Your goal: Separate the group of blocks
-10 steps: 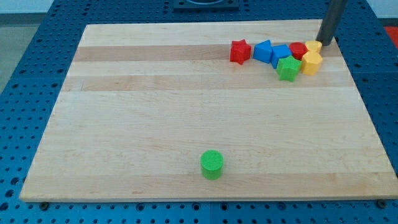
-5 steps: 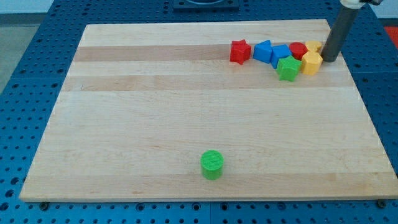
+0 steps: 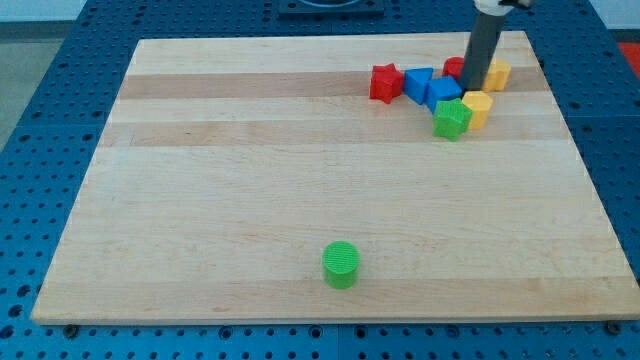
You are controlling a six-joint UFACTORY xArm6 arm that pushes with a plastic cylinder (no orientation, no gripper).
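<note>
A cluster of blocks sits at the view's top right of the wooden board (image 3: 300, 190). It holds a red star (image 3: 385, 83), a blue block (image 3: 418, 83), a second blue block (image 3: 444, 92), a green star (image 3: 451, 119), a yellow block (image 3: 477, 108), a red block (image 3: 455, 68) and a second yellow block (image 3: 496, 73). My tip (image 3: 470, 90) is inside the cluster, between the two yellow blocks and right of the second blue block. The rod hides part of the red block. A green cylinder (image 3: 341, 263) stands alone near the view's bottom centre.
The board lies on a blue perforated table (image 3: 40, 120). The board's top edge and right edge run close to the cluster.
My tip moved from the cluster's right side leftward into it. The lower yellow block, green star and blue blocks shifted left and down. The upper yellow block stayed to the right.
</note>
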